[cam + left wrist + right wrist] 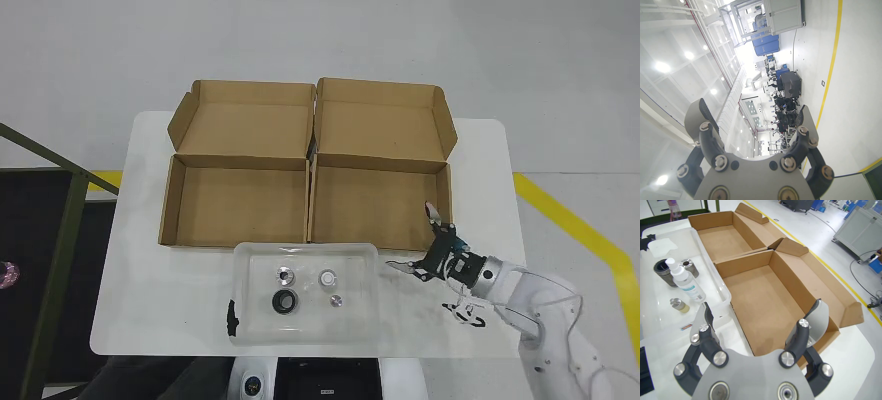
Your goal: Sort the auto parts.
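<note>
1. A white bench (140, 290) carries two open cardboard boxes side by side, lids folded back. The left box (235, 205) and the right box (375, 205) touch along their shared wall, and both are bare inside.
2. A clear tray (305, 244) sits just in front of the boxes, against their front walls and across the seam between them.
3. Four things stand upright in the tray, all apart from one another:
   - a dark bearing (285, 301) with a black bore
   - a slotted steel collet (285, 274) just behind it
   - a clear spray bottle (327, 277) with a white cap
   - a small metal plug (337, 299) on a pale base
4. The right wrist view shows the bearing (663, 273) and collet (689, 267) near each other, the bottle (687, 283) in front of them, and the plug (678, 305) nearest the camera.
5. The right gripper (413, 238) hangs beside the tray's right end, at the front corner of the right box. Its fingers are spread wide with nothing between them. In its own view the gripper (762, 303) frames the right box (762, 291), with the tray rim (702, 249) off to one side.
6. The left gripper (753, 105) points off into the hall, fingers apart and bare.
</note>
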